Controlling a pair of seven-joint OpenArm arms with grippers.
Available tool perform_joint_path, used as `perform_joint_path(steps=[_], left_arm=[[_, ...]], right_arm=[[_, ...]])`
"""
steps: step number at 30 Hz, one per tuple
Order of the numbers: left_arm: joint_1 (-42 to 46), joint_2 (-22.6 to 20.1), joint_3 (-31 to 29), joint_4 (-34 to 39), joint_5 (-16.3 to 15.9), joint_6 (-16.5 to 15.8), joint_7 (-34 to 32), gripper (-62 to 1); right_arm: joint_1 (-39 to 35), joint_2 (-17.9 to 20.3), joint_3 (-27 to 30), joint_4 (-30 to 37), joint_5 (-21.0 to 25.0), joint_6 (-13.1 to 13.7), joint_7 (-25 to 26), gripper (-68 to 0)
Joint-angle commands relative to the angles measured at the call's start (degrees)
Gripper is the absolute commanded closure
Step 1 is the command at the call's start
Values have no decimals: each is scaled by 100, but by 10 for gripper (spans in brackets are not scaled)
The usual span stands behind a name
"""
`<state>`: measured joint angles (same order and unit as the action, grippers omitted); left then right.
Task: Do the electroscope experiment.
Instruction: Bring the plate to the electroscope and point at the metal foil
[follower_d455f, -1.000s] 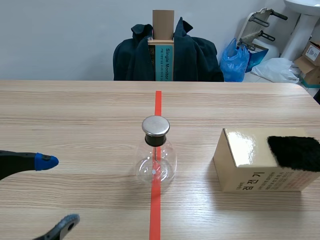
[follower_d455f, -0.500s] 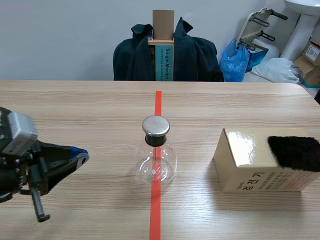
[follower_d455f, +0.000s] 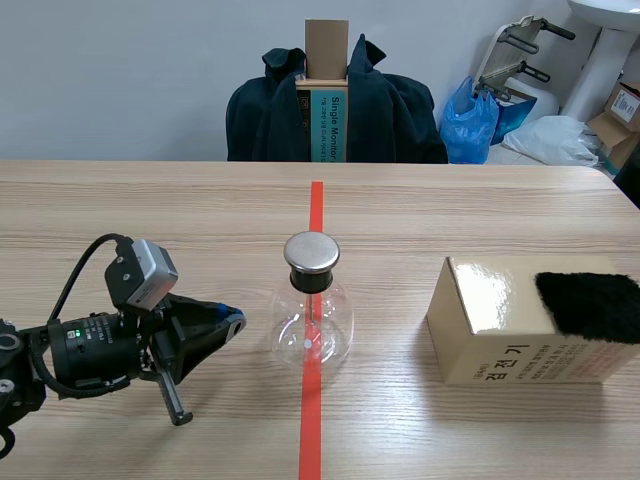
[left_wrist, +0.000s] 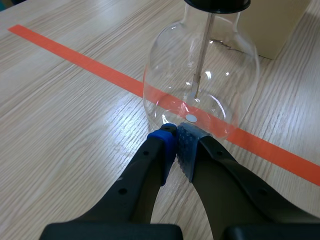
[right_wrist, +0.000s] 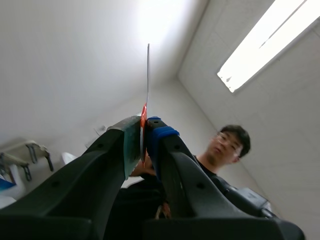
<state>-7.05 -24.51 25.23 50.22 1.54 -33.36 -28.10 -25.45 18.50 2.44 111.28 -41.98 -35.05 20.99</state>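
The electroscope, a round clear glass flask (follower_d455f: 312, 325) with a metal cap (follower_d455f: 311, 252) and a thin rod inside, stands on the orange-red tape line at the table's middle. My left gripper (follower_d455f: 235, 320) lies low just left of it, shut on nothing. In the left wrist view its blue pads meet (left_wrist: 176, 135) right at the foot of the flask (left_wrist: 200, 85). My right gripper (right_wrist: 144, 122) points up toward the ceiling, shut on a thin white strip (right_wrist: 148, 85) with a red lower end. The right arm's gripper is out of the scene view.
A tan cardboard box (follower_d455f: 500, 320) with a black fur patch (follower_d455f: 590, 305) on top stands right of the flask. A chair draped with a dark jacket (follower_d455f: 335, 110) sits behind the table's far edge. A person (right_wrist: 227, 145) shows beyond the right gripper.
My left gripper has gone from open to shut and has moved right along the table, up to the flask's base. The flask and the box have stayed put.
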Motion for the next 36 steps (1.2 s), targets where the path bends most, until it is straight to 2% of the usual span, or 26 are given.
perform_joint_path(steps=[1, 6, 11, 16, 27, 36], left_arm=[[-61, 35, -13, 48, 7, -17, -87, -19], [-74, 107, -13, -118, 74, 70, -216, -19], [-74, 116, -13, -131, 197, 72, -256, -19], [-74, 116, -13, -149, 238, 72, -262, -19], [-74, 118, -13, -153, 245, 68, -363, -19], [-74, 116, -13, -153, 243, 68, -358, -19]], right_arm=[[151, 164, -210, 61, -83, 101, -122, -8], [374, 214, -1165, -210, -726, 339, -354, -8], [369, 214, -1851, -737, -1346, 341, -354, -8], [374, 212, -2269, -1307, -1602, 337, -350, -8], [374, 212, -2430, -2192, -1873, 315, -354, -8], [372, 210, -2426, -2564, -2105, 317, -345, -8]])
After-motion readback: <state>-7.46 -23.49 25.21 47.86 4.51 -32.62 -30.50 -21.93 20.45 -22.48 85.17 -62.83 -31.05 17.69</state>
